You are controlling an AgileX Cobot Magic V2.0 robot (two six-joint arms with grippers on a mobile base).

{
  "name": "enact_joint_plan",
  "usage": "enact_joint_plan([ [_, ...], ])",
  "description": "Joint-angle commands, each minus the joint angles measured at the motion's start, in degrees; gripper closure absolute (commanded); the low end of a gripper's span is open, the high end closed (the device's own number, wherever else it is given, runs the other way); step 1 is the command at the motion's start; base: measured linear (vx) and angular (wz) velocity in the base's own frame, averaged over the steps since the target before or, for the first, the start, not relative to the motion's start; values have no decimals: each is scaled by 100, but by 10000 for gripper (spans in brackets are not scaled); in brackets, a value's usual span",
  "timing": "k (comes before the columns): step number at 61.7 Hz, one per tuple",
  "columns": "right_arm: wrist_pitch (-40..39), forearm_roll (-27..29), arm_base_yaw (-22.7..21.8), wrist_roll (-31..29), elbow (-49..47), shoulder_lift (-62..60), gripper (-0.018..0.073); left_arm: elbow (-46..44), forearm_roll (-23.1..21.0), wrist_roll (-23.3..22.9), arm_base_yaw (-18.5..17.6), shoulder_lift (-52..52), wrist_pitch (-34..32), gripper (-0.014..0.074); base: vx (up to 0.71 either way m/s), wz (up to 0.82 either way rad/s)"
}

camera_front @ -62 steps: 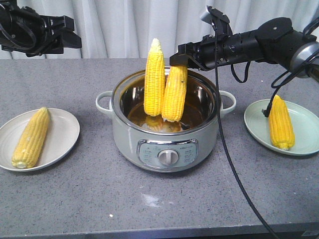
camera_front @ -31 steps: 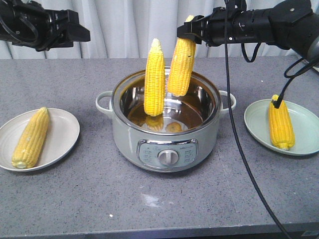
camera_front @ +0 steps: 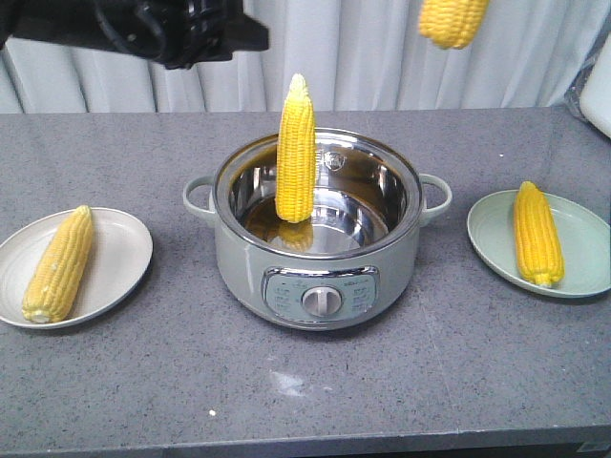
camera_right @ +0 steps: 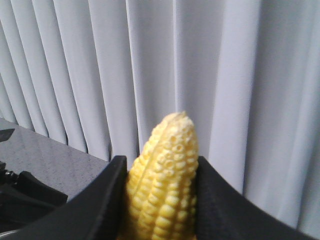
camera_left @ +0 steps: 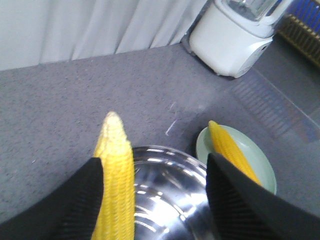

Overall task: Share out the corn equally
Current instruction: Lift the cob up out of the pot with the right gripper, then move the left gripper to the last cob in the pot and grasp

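Observation:
One corn cob (camera_front: 296,153) stands upright in the steel pot (camera_front: 320,277), leaning on its back-left rim. Another corn cob (camera_front: 59,264) lies on the white left plate (camera_front: 124,253), and one more (camera_front: 537,232) on the pale green right plate (camera_front: 582,239). My right gripper (camera_right: 160,160) is shut on a cob (camera_right: 165,195) held high; only that cob's lower end (camera_front: 452,21) shows at the top of the front view. My left gripper (camera_left: 154,165) hangs open above the pot (camera_left: 175,200), its left finger beside the upright cob (camera_left: 117,185), not touching it.
A white appliance (camera_left: 235,35) stands at the table's back right, behind the green plate (camera_left: 260,167). The left arm (camera_front: 181,29) reaches across the top left of the front view. Pot handles (camera_front: 199,196) stick out on both sides. Curtains hang behind the table.
The right gripper lifted its cob out of the pot, up and to the right, past the top of the front view. The left arm swung right toward the pot.

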Motion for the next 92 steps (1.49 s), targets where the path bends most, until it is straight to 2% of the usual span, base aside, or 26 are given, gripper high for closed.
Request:
enact_joint_plan([
  [1, -10, 210, -227, 31, -151, -282, 566, -769, -313, -243, -101, 24, -70, 85, 0, 0],
  [9, 195, 195, -436, 231, -148, -277, 566, -1423, -308, -541, -151, 506, 32, -5, 0, 0],
  [15, 276, 181, -457, 246, -148, -277, 564, -1603, -287, -537, -208, 771, 47, -38, 0, 0],
  [29, 352, 186, -498, 253, -148, -277, 562, -1602, -66, -520, -262, 1080, -267, -34, 0, 0],
  [45, 382, 130, -498, 253, -148, -277, 561, -1602, 130, -525, -270, 1302, -317, -31, 0, 0],
  [68, 396, 38, -498, 253, -148, -277, 554, -1602, 6, -525, -275, 1520, -325, -28, 0, 0],
  [92, 389, 38, -498, 253, -148, -277, 552, -1602, -382, -363, -282, 1669, -476, -11, 0, 0],
])
